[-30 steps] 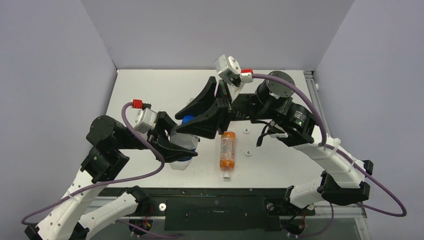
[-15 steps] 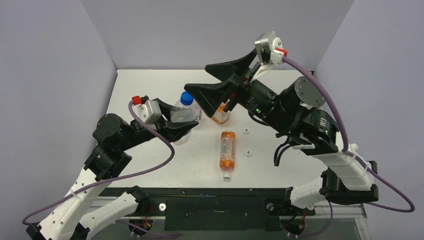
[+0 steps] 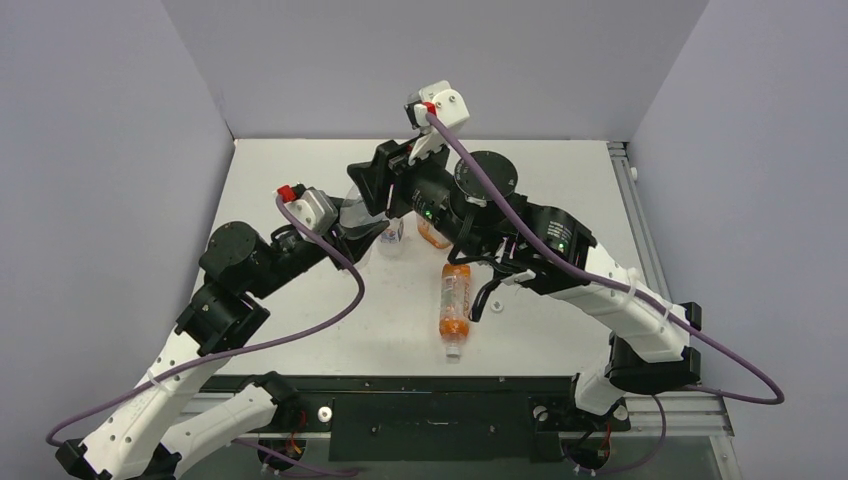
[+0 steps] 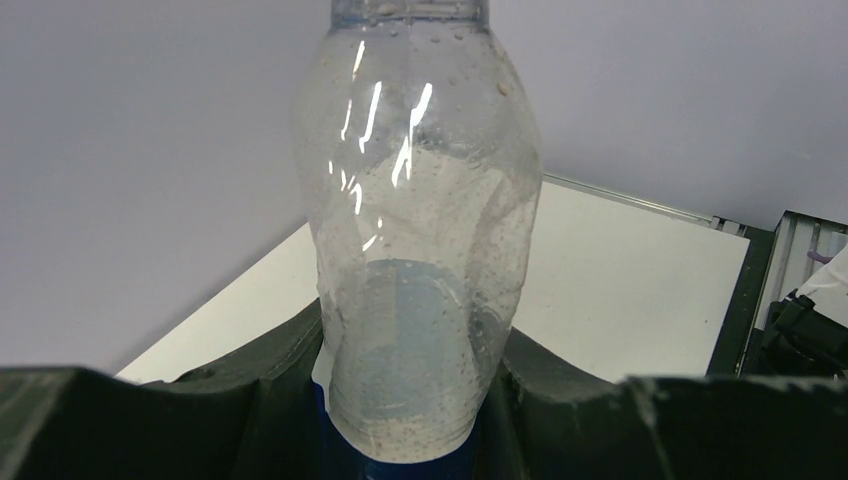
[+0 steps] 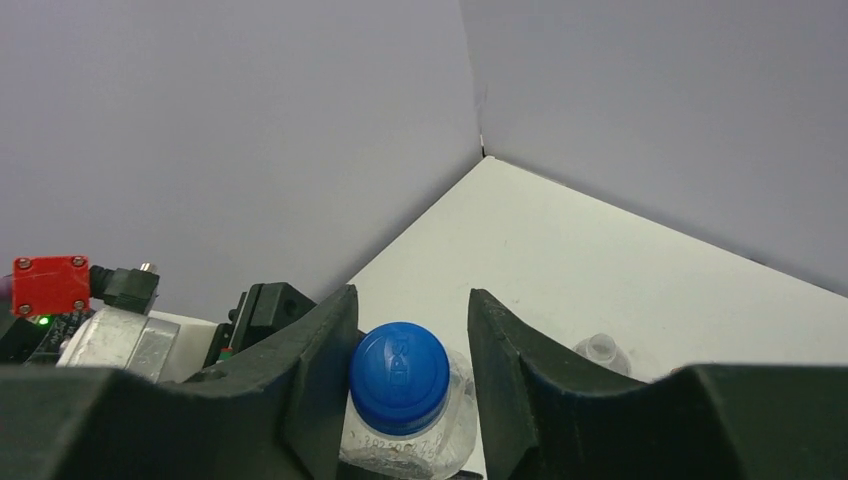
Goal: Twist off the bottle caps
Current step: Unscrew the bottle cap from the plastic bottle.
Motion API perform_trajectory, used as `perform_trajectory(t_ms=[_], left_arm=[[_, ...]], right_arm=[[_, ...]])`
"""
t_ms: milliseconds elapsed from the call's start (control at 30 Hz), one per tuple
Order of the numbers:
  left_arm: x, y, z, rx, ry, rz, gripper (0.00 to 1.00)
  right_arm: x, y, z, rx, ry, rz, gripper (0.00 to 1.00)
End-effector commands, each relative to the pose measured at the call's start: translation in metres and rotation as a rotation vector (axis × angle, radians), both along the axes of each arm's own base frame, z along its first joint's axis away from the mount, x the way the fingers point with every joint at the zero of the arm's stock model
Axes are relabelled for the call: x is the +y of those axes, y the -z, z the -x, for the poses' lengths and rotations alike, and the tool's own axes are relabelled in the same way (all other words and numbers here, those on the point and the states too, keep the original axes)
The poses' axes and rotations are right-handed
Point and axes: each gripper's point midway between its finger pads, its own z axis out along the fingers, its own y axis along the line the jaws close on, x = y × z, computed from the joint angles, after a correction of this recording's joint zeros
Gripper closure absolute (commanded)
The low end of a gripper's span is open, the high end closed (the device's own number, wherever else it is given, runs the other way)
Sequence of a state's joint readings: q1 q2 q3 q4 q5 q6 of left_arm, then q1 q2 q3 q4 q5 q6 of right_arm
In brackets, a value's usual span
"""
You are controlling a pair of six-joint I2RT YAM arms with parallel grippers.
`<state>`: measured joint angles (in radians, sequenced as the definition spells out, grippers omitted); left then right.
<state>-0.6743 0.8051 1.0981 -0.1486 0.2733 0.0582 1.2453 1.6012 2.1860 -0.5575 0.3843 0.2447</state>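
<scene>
My left gripper (image 4: pixel 410 350) is shut on the lower body of a clear bottle (image 4: pixel 420 230), holding it upright above the table. Its blue cap (image 5: pixel 398 365) sits between the fingers of my right gripper (image 5: pixel 412 315). The left finger touches the cap and a gap shows on the right side, so the jaws stand open around it. In the top view both grippers meet at the back left of centre, right gripper (image 3: pixel 378 190) above left gripper (image 3: pixel 358 235). A slim orange bottle (image 3: pixel 455 300) lies on the table with its white cap (image 3: pixel 454 350) on.
A second clear bottle (image 3: pixel 393 238) stands uncapped just right of the held one, its open mouth (image 5: pixel 600 352) in the right wrist view. A squarish orange bottle (image 3: pixel 432 236) stands behind the right arm. Grey walls enclose the white table (image 3: pixel 300 300) on three sides.
The right gripper let go of the blue cap, swung up wide open, then came back down around it with narrower jaws. The left arm raised the bottle upright and carried it farther back.
</scene>
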Motion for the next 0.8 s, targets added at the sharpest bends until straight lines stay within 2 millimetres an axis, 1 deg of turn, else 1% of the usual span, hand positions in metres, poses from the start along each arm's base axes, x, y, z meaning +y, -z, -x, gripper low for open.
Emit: perform_trajectory(t_ms=[0, 33, 67, 100, 200, 267, 300, 333, 367, 400, 433, 467, 500, 533, 567, 600, 633, 667, 700, 733, 767], left_arm=[[0.006, -0.014, 0.001, -0.037, -0.025, 0.04, 1.0], [0.006, -0.015, 0.001, -0.037, -0.024, 0.044, 1.0], [0.006, -0.015, 0.002, -0.036, -0.022, 0.046, 1.0], [0.006, -0.016, 0.002, -0.036, -0.021, 0.051, 1.0], [0.006, -0.019, 0.004, -0.035, -0.014, 0.06, 1.0], [0.005, -0.021, 0.005, -0.032, -0.008, 0.069, 1.0], [0.005, -0.022, 0.005, -0.025, -0.003, 0.076, 1.0], [0.004, -0.024, 0.007, -0.013, 0.003, 0.091, 1.0], [0.002, -0.026, 0.01, -0.01, 0.024, 0.1, 1.0], [0.001, -0.028, 0.014, 0.003, 0.045, 0.119, 1.0], [-0.003, -0.031, 0.023, -0.001, 0.094, 0.123, 1.0], [-0.005, -0.034, 0.03, 0.007, 0.128, 0.141, 1.0], [-0.01, -0.035, 0.044, 0.006, 0.206, 0.14, 1.0], [-0.013, -0.038, 0.053, 0.021, 0.257, 0.154, 1.0], [-0.018, -0.037, 0.071, 0.025, 0.354, 0.142, 1.0], [-0.02, -0.04, 0.082, 0.048, 0.41, 0.152, 1.0], [-0.023, -0.038, 0.099, 0.054, 0.509, 0.131, 1.0], [-0.024, -0.037, 0.117, 0.078, 0.604, 0.116, 1.0], [-0.024, -0.039, 0.123, 0.087, 0.629, 0.115, 1.0], [-0.024, -0.038, 0.13, 0.111, 0.666, 0.108, 1.0], [-0.023, -0.04, 0.133, 0.116, 0.681, 0.106, 1.0]], right_arm=[[-0.02, -0.032, 0.004, -0.021, 0.028, -0.1, 0.64], [-0.02, -0.032, 0.003, -0.019, 0.026, -0.101, 0.69], [-0.018, -0.031, 0.004, -0.014, 0.015, -0.107, 0.72], [-0.018, -0.03, 0.002, -0.012, 0.014, -0.106, 0.78], [-0.013, -0.025, 0.002, 0.0, -0.005, -0.1, 0.88], [-0.013, -0.022, -0.001, 0.005, -0.006, -0.092, 0.98], [-0.013, -0.022, -0.001, 0.006, -0.014, -0.088, 1.0], [-0.014, -0.023, -0.002, 0.003, -0.019, -0.088, 1.0], [-0.011, -0.022, 0.002, -0.004, -0.058, -0.081, 1.0], [-0.014, -0.026, 0.003, -0.016, -0.078, -0.086, 1.0], [-0.006, -0.028, 0.014, -0.037, -0.17, -0.08, 1.0], [-0.01, -0.035, 0.018, -0.056, -0.213, -0.091, 1.0], [-0.002, -0.037, 0.036, -0.079, -0.336, -0.089, 1.0], [-0.006, -0.043, 0.045, -0.102, -0.404, -0.1, 1.0], [-0.001, -0.045, 0.064, -0.129, -0.522, -0.101, 1.0], [-0.007, -0.052, 0.074, -0.154, -0.582, -0.115, 1.0], [-0.005, -0.053, 0.095, -0.183, -0.706, -0.124, 1.0], [-0.011, -0.058, 0.107, -0.202, -0.765, -0.139, 1.0], [-0.013, -0.063, 0.126, -0.219, -0.867, -0.16, 1.0], [-0.015, -0.069, 0.133, -0.241, -0.913, -0.182, 1.0], [-0.019, -0.068, 0.149, -0.229, -1.006, -0.191, 1.0]])
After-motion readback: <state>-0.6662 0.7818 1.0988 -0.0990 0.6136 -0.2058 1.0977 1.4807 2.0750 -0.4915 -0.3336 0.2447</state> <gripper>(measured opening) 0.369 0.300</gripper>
